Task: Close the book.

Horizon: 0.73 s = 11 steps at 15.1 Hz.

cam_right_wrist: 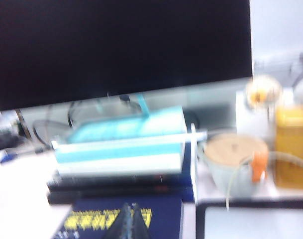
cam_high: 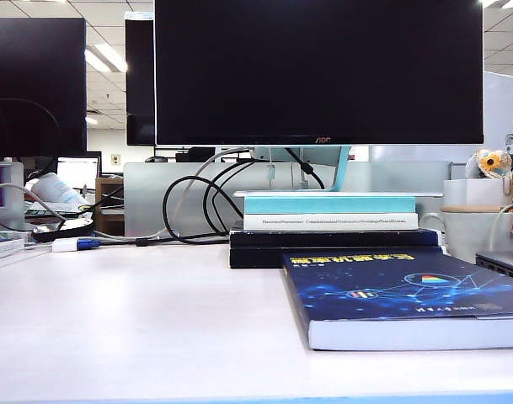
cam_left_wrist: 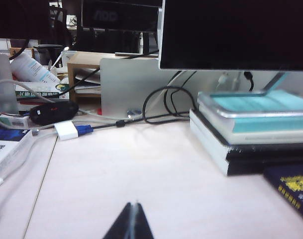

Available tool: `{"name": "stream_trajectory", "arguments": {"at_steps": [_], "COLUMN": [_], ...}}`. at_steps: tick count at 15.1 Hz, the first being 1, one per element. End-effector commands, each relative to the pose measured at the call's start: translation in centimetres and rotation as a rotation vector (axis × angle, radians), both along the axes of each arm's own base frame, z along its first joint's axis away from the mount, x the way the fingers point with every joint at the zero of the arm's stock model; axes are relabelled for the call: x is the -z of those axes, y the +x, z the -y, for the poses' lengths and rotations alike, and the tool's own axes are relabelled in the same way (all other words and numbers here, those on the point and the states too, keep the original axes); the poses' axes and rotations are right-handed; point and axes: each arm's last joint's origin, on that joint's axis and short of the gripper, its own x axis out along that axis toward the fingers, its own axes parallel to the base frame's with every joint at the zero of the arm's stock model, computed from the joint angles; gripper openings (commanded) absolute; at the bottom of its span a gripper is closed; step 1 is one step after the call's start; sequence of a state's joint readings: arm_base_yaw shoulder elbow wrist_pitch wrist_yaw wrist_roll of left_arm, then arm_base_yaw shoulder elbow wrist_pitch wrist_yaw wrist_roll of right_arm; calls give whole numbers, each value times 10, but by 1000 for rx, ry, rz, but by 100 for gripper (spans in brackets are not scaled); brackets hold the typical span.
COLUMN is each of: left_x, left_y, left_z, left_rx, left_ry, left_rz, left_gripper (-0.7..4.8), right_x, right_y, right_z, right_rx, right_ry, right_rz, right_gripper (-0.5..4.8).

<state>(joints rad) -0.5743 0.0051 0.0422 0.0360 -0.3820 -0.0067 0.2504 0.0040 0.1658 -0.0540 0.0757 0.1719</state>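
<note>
Both claws are pressed together and hold nothing: left gripper (cam_left_wrist: pixel 132 221) over bare desk (cam_high: pixel 138 320), right gripper (cam_right_wrist: pixel 129 221) above the book (cam_high: pixel 399 295). Already shut, the book lies cover-up by the desk's front right edge. It looks thick, heavy and glossy, its soft cover best pressed flat near the fore-edge.

Book (cam_high: pixel 408 295): glossy dark blue softcover w/ yellow print, matt white paper page edges. Counter (cam_high: pixel 138 320): smooth pale laminate, slight sheen. Teal-and-white book (cam_high: pixel 330 210): matt paper cover. Black books (cam_high: pixel 332 247): matt dark covers. Monitor (cam_high: pixel 319 71): dark glossy screen, matt black plastic bezel. Cables (cam_high: pixel 193 206): black rubbery sheath. Left gripper (cam_left_wrist: pixel 132 224) & right gripper (cam_right_wrist: pixel 128 220): dark matt plastic-looking jaws, pressed together.
</note>
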Motion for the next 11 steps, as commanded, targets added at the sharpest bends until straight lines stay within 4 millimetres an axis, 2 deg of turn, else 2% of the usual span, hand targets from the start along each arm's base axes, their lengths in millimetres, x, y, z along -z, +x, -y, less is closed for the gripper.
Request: {"name": "stream_trajectory", "arguments": {"at_steps": [1,5,8,11], "left_x": [8,11,9,14], "left_y": [2,7,11,13], "left_z": [1,-7,-24,-40], "left_rx": [6,60,-11,-80], "left_ry": [3,37,14,-42], "left_rz": [3,-16,-11,-66], "left_gripper": [-6,-6,-6,-6], "right_x": [13,46,45,48], "right_y": [5,14,14,15], "right_z": [-1,2,5,13], "right_rx": [3,35,24,104], "right_ry": [-6,-66,-66,-53], "right_rz": [18,-79,-69,-98], "right_gripper": [-4,-4,-4,-4]}}
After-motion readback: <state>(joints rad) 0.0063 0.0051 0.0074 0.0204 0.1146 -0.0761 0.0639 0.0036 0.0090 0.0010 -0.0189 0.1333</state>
